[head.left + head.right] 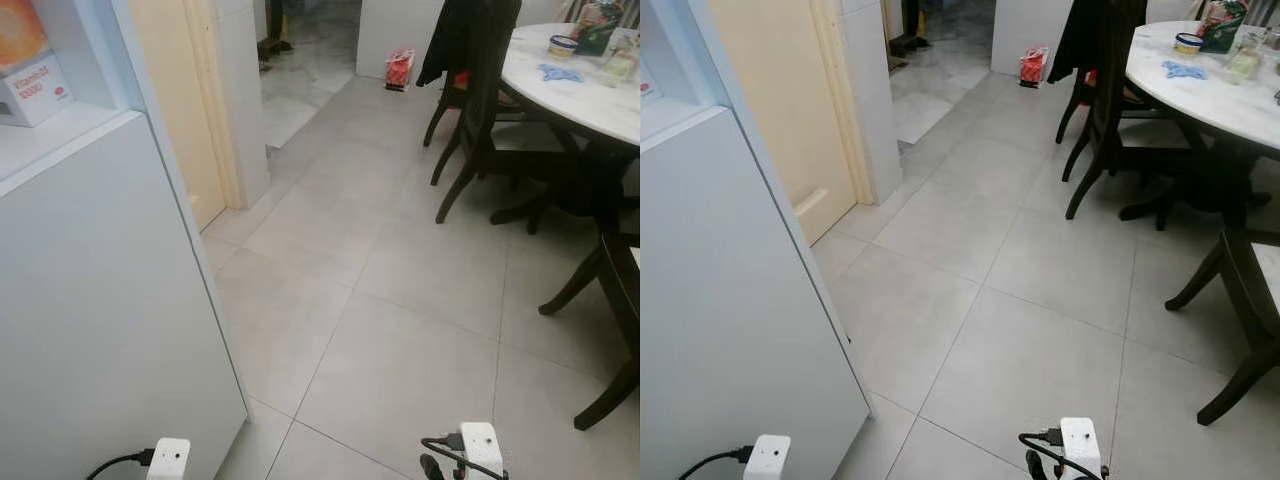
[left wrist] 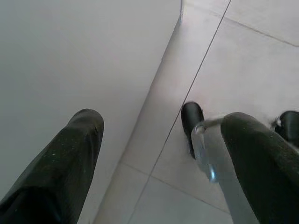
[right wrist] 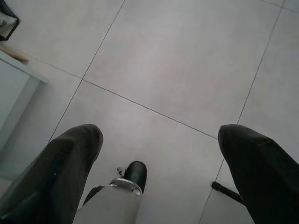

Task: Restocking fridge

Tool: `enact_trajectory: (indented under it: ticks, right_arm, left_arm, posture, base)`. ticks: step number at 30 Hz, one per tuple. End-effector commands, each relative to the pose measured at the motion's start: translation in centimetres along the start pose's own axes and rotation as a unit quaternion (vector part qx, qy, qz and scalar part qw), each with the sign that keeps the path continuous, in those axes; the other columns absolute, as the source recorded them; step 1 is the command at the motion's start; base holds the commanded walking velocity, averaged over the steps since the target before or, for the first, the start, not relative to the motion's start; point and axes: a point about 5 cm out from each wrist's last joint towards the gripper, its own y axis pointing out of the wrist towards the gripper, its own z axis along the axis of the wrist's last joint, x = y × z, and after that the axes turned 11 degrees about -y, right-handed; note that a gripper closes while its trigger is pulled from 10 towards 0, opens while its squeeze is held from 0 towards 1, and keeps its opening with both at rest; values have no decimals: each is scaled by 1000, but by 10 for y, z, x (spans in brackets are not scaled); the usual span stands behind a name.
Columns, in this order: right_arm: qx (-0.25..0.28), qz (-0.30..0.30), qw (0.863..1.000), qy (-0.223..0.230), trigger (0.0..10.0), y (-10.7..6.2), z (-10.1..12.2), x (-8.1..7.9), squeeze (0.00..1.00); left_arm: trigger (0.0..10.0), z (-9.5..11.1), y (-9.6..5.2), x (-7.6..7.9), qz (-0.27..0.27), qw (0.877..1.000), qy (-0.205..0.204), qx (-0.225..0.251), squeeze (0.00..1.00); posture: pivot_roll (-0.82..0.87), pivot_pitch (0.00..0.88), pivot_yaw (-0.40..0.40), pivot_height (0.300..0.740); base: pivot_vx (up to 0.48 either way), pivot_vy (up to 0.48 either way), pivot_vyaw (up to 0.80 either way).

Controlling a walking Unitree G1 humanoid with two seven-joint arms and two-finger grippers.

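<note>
Straight ahead lies a floor (image 1: 400, 330) of large grey tiles, seen from the robot's head looking down. On the robot's left stands a cabinet (image 1: 100, 320), a tall white body with its plain side panel close to the camera. Above that panel an opening shows a white shelf (image 1: 55, 135) holding a white and orange box (image 1: 28, 70), partly cut off by the edge of the view. Beyond the cabinet is a cream door (image 1: 780, 110) beside a white tiled wall corner, and past that a passage with paler marble flooring. A small red bag (image 1: 399, 68) sits on the floor against the far wall.

On the right is a round white marble table (image 1: 580, 85) with dark wooden chairs (image 1: 480, 90) around it. A dark garment hangs over one chair back. Small items lie on the tabletop, among them something blue; they are too small to identify.

Both arms hang low. The left gripper (image 2: 159, 158) hangs beside the cabinet's side panel, its two black fingers (image 2: 70, 158) spread wide with nothing between them. The right gripper (image 3: 159, 163) hangs over open floor tiles, fingers likewise wide apart and holding nothing. Each wrist view also shows part of the robot's leg and black foot (image 3: 135, 175) on the tiles below.
</note>
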Motion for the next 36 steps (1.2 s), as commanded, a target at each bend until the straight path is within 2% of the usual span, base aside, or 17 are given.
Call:
enact_trajectory:
  ticks: [1, 6, 12, 14, 15, 19, 23, 30, 35, 36]
  right_arm:
    - [4, -5, 1000, 10, 10000, -1, 0, 2, 0]
    - [11, -19, 1000, 20, 10000, -2, 3, 13, 0]
    - [12, -20, 1000, 21, 10000, -3, 3, 14, 0]
    - [22, -42, 999, 12, 10000, -3, 19, 34, 0]
    - [23, -44, 999, 8, 10000, -3, 22, 37, 0]
    - [24, -47, 999, 12, 10000, -2, 26, 37, 0]
    - [28, -55, 998, 16, 10000, 0, 30, 37, 0]
    - [29, -52, 998, 14, 10000, 0, 31, 36, 0]
    - [16, -52, 998, 13, 10000, 0, 28, 36, 0]
    - [16, -52, 998, 13, 10000, 0, 28, 36, 0]
  left_arm:
    - [10000, 6, 1, 4, -6, 1000, 11, 11, 0]
    - [10000, 19, 4, 21, -23, 999, 12, 28, 0]
    - [10000, 20, 4, 22, -24, 999, 13, 29, 0]
    - [10000, 30, 6, 42, -34, 999, 2, 31, 0]
    - [10000, 31, 6, 44, -33, 999, -3, 31, 0]
    - [10000, 29, 6, 37, -21, 999, -22, 28, 0]
    - [10000, 22, 5, 34, -18, 1000, -16, 12, 0]
    - [10000, 23, 6, 33, -11, 1000, -16, 12, 0]
    - [10000, 20, 5, 31, 17, 996, -92, 10, 0]
    - [10000, 20, 5, 31, 17, 996, -92, 10, 0]
  posture:
    - [-19, 0, -19, 740]
    - [-53, 19, 3, 740]
    - [-53, 19, 3, 740]
    - [-125, 23, -3, 740]
    - [-128, 17, -4, 740]
    - [-170, 0, 8, 740]
    - [-209, 0, 16, 740]
    - [-203, 0, 12, 740]
    - [-196, 0, 21, 740]
    - [-196, 0, 21, 740]
  base:
    - [0, 0, 0]
    - [0, 0, 0]
    - [0, 0, 0]
    - [0, 0, 0]
    - [0, 0, 0]
    - [0, 0, 0]
    - [0, 0, 0]
    - [0, 0, 0]
    - [0, 0, 0]
    - [0, 0, 0]
